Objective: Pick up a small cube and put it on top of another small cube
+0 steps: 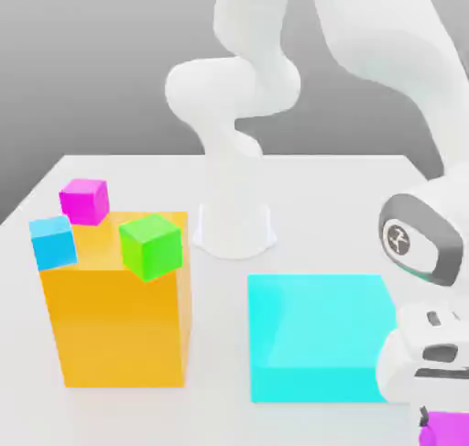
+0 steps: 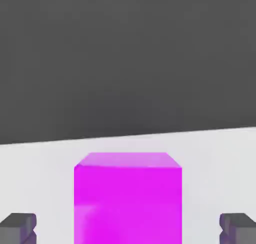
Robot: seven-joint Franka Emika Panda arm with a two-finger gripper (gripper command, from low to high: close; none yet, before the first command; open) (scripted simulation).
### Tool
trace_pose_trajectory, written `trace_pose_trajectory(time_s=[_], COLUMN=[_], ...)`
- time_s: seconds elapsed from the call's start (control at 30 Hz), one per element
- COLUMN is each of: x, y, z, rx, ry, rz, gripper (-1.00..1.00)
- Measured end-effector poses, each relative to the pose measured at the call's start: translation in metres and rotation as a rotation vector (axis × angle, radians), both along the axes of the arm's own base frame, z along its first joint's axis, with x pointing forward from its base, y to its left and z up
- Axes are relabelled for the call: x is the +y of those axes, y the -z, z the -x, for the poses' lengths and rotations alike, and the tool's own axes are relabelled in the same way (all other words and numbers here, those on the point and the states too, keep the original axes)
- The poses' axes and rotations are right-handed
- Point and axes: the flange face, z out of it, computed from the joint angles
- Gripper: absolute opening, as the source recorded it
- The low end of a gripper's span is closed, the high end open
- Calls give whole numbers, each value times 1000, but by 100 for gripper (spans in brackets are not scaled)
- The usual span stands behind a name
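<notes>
Small cube (image 2: 128,200): glossy purple-magenta, plain faces, between spread jaws.

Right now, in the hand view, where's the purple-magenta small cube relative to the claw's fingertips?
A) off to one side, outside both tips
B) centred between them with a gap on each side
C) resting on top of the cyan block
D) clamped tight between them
B: the small cube sits midway between the two grey fingertips, with white table showing on each side, so the claw is open.
</notes>
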Motion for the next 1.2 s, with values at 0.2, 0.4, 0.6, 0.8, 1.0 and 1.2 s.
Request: trace_pose_trajectory(time_s=[0.2, 0.4, 0.6, 0.8, 1.0, 1.2], x=[0, -43, -181, -333, -420, -463], y=[4, -71, -138, -198, -247, -283], z=[0, -12, -27, 5, 71, 151], rx=[0, 1, -7, -21, -34, -20], ry=[0, 65, 270, 513, 673, 828], rz=[0, -4, -31, -72, -112, -96], gripper=[-100, -100, -100, -100, -100, -100])
